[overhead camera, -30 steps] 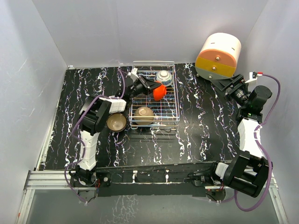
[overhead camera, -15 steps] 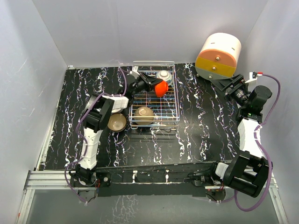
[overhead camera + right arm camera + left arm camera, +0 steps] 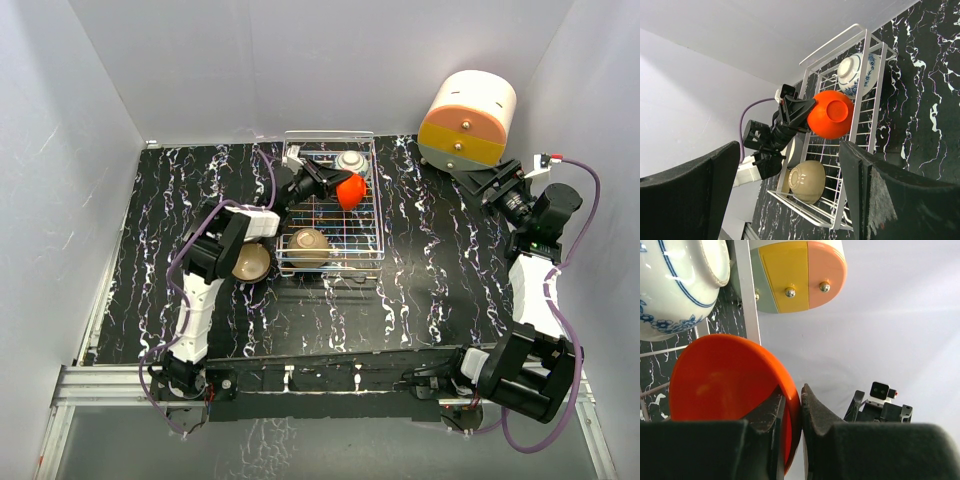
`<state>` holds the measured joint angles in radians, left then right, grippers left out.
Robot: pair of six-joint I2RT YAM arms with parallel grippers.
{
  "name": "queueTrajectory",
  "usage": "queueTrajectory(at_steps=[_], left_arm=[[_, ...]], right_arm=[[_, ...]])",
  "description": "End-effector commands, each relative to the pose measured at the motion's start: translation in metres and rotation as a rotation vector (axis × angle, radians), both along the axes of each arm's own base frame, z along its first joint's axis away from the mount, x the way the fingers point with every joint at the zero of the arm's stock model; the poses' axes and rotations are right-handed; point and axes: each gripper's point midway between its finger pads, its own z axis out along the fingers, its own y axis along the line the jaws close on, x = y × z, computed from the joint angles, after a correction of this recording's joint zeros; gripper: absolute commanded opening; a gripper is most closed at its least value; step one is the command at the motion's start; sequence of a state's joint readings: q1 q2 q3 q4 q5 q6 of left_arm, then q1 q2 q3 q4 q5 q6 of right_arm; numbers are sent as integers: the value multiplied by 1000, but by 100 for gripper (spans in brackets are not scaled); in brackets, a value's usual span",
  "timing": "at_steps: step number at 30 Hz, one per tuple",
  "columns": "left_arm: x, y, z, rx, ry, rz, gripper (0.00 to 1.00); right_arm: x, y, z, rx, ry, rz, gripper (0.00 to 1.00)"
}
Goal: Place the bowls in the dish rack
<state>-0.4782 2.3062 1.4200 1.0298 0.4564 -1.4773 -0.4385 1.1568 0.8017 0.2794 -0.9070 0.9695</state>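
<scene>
My left gripper (image 3: 332,184) is shut on the rim of the red-orange bowl (image 3: 350,190) and holds it tilted above the back of the wire dish rack (image 3: 376,215). In the left wrist view the fingers pinch the red bowl's (image 3: 725,380) rim. The white, blue-patterned bowl (image 3: 351,162) lies in the rack's back right corner, close beside the red one. The tan bowl (image 3: 309,244) lies in the rack's front left. Another tan bowl (image 3: 250,262) sits on the table left of the rack, partly under my left arm. My right gripper (image 3: 487,178) is open and empty, far right.
A cream-and-orange cylindrical box (image 3: 466,120) stands at the back right, just behind my right gripper. The table (image 3: 430,280) is black marble-patterned, enclosed by white walls on three sides. The right wrist view shows the rack (image 3: 860,100) with the red bowl (image 3: 831,114) above it.
My left gripper has carried the red bowl to the right and slightly back over the rack, closer to the white bowl. The right arm has not moved.
</scene>
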Motion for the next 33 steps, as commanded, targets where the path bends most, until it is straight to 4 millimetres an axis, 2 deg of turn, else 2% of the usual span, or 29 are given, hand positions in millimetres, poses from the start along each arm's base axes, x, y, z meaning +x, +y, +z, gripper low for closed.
queueTrajectory(at_steps=[1,3,6,8,14,18,24,29,33], left_arm=[[-19,10,-65,114,134,-9,12],[-20,16,-74,109,149,1,18],[-22,22,-85,106,166,14,20],[-22,25,-90,119,168,21,25],[-22,31,-93,163,161,32,40],[-21,37,-94,224,157,38,47],[-20,44,-96,340,154,39,52],[-17,50,-103,465,165,31,52],[-13,57,-99,558,150,41,53]], right_arm=[[1,-1,3,-32,-44,-13,82],[1,-1,2,-32,-42,-12,82],[0,-1,3,-32,-44,-10,82],[0,0,3,-32,-43,-7,82],[-1,0,3,-31,-45,-4,82],[-1,0,3,-31,-44,-4,82],[-1,0,4,-26,-43,-3,82],[0,0,5,-26,-46,-1,82],[0,0,6,-24,-47,-1,82]])
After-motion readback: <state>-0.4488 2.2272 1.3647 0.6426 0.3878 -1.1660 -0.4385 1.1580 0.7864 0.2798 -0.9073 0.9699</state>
